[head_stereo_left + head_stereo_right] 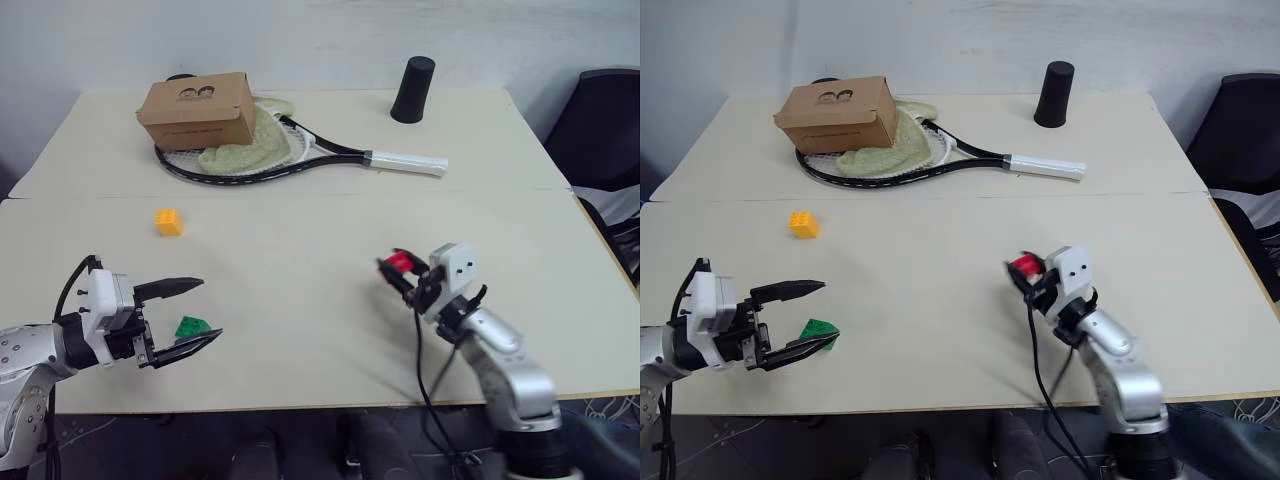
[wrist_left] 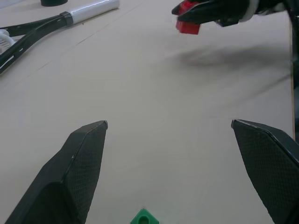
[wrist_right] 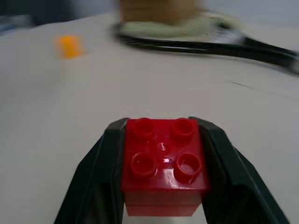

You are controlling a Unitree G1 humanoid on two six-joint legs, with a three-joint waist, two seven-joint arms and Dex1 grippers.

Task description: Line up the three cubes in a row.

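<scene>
From over the arms, the right gripper [image 1: 398, 268] is clamped on the red cube [image 1: 400, 262]; the left gripper [image 1: 190, 312] gapes wide above the green cube [image 1: 192, 327], the orange-yellow cube [image 1: 168, 222] well beyond it. At the right wrist, the fingers [image 3: 100, 158] pinch the red cube's flat sides: light, rigid, probably slick plastic, so that hold looks best.

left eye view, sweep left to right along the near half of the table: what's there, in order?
left pincer, open → green cube on the table below its fingers → red cube → right pincer, shut on the red cube. The orange-yellow cube sits farther back, so it is left out of the order.
</scene>
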